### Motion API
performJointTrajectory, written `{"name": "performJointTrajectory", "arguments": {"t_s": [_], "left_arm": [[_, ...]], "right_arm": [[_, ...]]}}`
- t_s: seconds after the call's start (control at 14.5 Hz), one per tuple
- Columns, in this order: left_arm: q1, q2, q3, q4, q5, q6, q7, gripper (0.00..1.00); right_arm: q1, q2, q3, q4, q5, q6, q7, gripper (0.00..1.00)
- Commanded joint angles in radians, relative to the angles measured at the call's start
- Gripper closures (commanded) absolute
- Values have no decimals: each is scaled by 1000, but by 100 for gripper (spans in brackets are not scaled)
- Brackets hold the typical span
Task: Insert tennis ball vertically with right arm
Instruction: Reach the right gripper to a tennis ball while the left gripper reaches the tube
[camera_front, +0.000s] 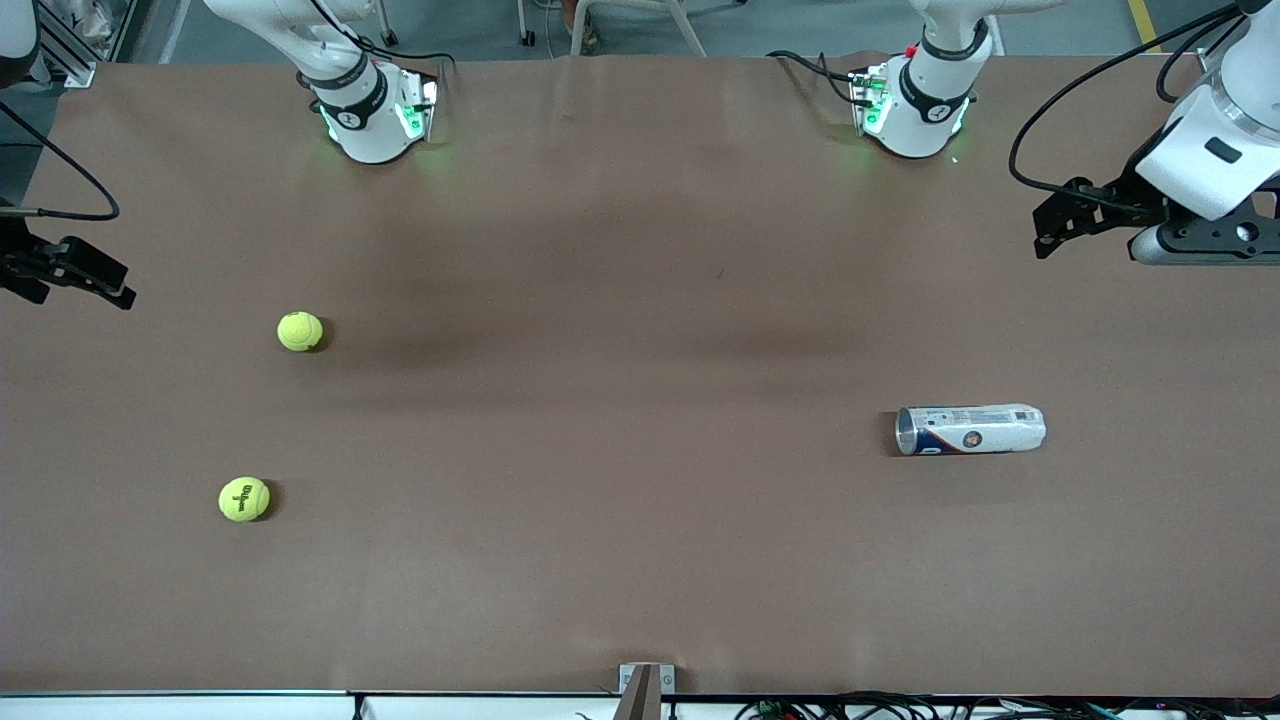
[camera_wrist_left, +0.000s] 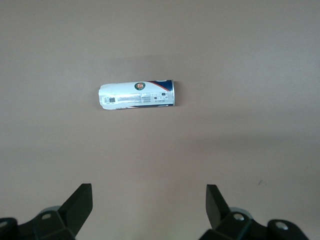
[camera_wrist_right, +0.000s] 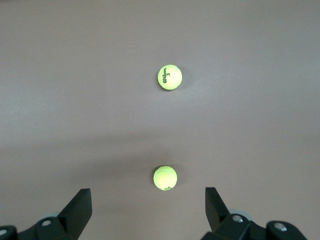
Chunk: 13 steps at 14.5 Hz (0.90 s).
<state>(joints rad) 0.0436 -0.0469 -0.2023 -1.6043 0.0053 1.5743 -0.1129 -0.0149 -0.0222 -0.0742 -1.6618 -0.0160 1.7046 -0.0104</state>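
Note:
Two yellow-green tennis balls lie on the brown table toward the right arm's end. One tennis ball (camera_front: 300, 331) (camera_wrist_right: 165, 178) is farther from the front camera. The other, a Wilson-marked ball (camera_front: 244, 499) (camera_wrist_right: 169, 77), is nearer to it. A white and blue ball can (camera_front: 970, 429) (camera_wrist_left: 137, 95) lies on its side toward the left arm's end. My right gripper (camera_front: 95, 275) (camera_wrist_right: 148, 207) hangs open and empty over the table's edge at the right arm's end, apart from both balls. My left gripper (camera_front: 1060, 220) (camera_wrist_left: 149, 205) waits open and empty over the left arm's end.
The two arm bases (camera_front: 370, 110) (camera_front: 915, 105) stand along the table edge farthest from the front camera. Black cables (camera_front: 1060, 110) trail from the left arm. A small bracket (camera_front: 645, 685) sits at the table edge nearest the front camera.

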Motion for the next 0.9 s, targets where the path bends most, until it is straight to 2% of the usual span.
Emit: {"name": "performJointTrajectory", "arguments": {"t_s": [0.0,0.28,0.48,0.62,0.83], "left_arm": [[1,5,1,18,4,-8,10,0],[2,31,1,43,54,-8,39,0],[5,44,4,8,58,15,197,0],[25,54,3,-26,58,76,313,0],[45,108,3,-34,58,108,477,0]], "right_arm": [[-4,-31,5,-32,2,12,0,0],[-5,-31,4,-27,2,12,-2,0],[-2,-28,5,-29,2,14,-2,0],[-3,-25,4,-30,2,12,-2,0],[-5,-21,4,-41,2,9,-2,0]]}}
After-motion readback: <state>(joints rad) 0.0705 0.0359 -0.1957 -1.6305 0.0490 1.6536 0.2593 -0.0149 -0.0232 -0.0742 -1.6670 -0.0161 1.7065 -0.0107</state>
